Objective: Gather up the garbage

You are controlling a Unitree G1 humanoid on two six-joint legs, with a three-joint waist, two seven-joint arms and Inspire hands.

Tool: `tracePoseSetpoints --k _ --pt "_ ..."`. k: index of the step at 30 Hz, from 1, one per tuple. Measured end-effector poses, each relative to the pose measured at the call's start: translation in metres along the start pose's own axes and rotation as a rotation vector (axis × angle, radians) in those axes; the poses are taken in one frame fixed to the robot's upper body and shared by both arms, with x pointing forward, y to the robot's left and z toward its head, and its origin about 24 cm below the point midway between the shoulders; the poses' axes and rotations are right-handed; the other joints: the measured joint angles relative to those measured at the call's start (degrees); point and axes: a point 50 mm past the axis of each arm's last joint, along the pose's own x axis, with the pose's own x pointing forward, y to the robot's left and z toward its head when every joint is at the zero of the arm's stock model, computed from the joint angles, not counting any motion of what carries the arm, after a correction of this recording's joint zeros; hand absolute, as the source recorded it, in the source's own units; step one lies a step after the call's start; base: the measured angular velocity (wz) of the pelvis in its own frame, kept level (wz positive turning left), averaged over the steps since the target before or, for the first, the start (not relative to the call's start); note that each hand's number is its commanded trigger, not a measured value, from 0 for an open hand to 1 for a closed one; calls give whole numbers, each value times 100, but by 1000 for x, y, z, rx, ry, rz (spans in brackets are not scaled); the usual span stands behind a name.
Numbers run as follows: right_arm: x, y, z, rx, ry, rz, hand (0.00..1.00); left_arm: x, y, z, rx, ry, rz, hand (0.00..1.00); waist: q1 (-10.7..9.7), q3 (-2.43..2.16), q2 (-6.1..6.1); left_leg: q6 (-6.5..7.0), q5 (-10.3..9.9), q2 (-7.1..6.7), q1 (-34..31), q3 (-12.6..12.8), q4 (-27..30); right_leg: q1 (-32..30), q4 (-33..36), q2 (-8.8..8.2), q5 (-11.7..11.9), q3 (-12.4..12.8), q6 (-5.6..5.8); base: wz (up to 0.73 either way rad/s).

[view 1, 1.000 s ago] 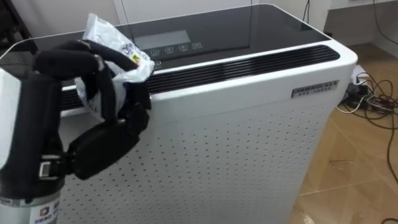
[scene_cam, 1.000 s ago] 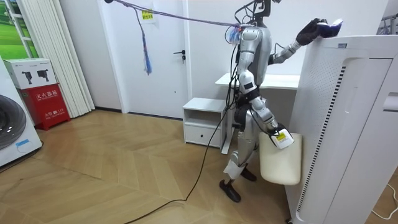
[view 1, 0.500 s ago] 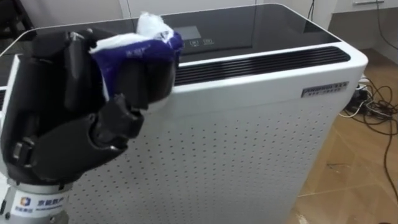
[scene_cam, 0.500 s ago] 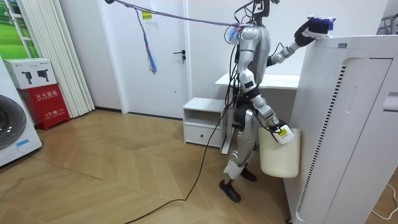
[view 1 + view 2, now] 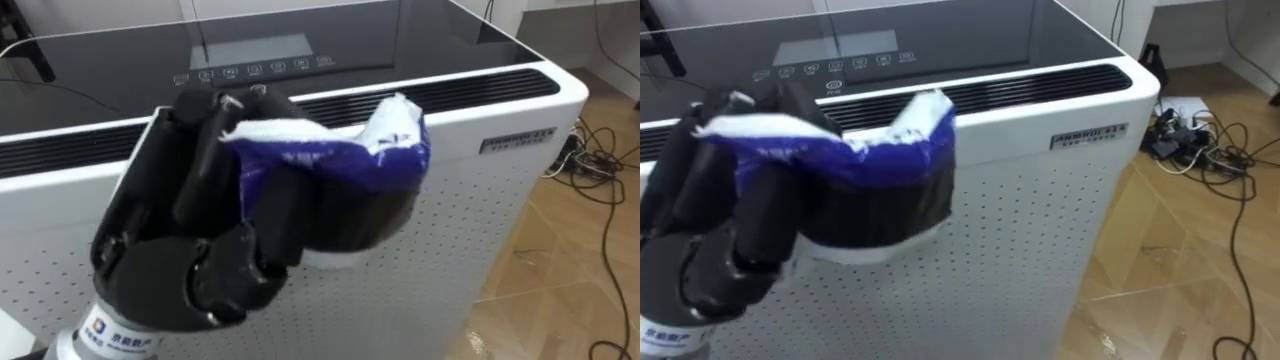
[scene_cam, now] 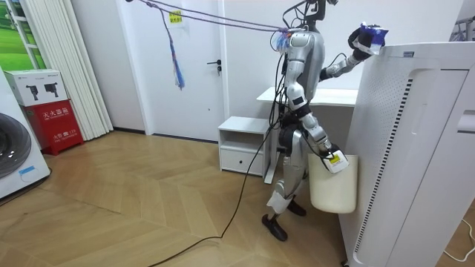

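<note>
The left hand (image 5: 200, 270) curls its fingers round the blue wrapper (image 5: 340, 165) beside the air purifier (image 5: 480, 230); best grip firmly until the bin (image 6: 334, 185).

The left arm is raised and reached forward, the elbow bent and the wrist lifted to about shoulder height. The left hand (image 5: 190, 270) is seen from its back, its black fingers (image 5: 195, 170) curled over a blue-and-white wrapper (image 5: 340, 165), which is gripped against the thumb below. The right arm is hung down, and the right hand (image 6: 325, 150) is held low beside the thigh.
</note>
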Motion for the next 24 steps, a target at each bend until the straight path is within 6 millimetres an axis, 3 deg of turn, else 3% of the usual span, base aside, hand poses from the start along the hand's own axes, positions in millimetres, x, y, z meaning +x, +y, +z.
tracePoseSetpoints --k 7,11,14,18,24 --pt "0 -2 2 -43 7 -4 100 -5 4 -12 85 122 -32 100 83 18 -6 1 0 12 -71 141 42 -100 78 -33 0 -9 0 -4" --pt "-1 -7 5 -34 5 -21 100 -13 9 -27 207 290 -59 100 143 60 89 10 -8 29 -191 138 48 -184 97 -13 11 -48 -12 9" --pt "-1 -11 7 -40 -1 -31 100 -33 14 -45 294 482 -35 100 151 78 186 -4 0 73 -306 133 69 -267 96 30 44 -43 -46 0" --pt "-1 -16 13 -50 -20 -40 100 -68 26 -74 366 768 19 100 3 55 262 -68 42 80 -573 22 171 -473 174 35 36 -153 -96 15" --pt "3 -17 22 -72 -33 -41 100 -90 31 -100 388 919 108 100 -82 68 284 -92 112 99 -896 6 276 -756 193 24 70 -208 -157 5"
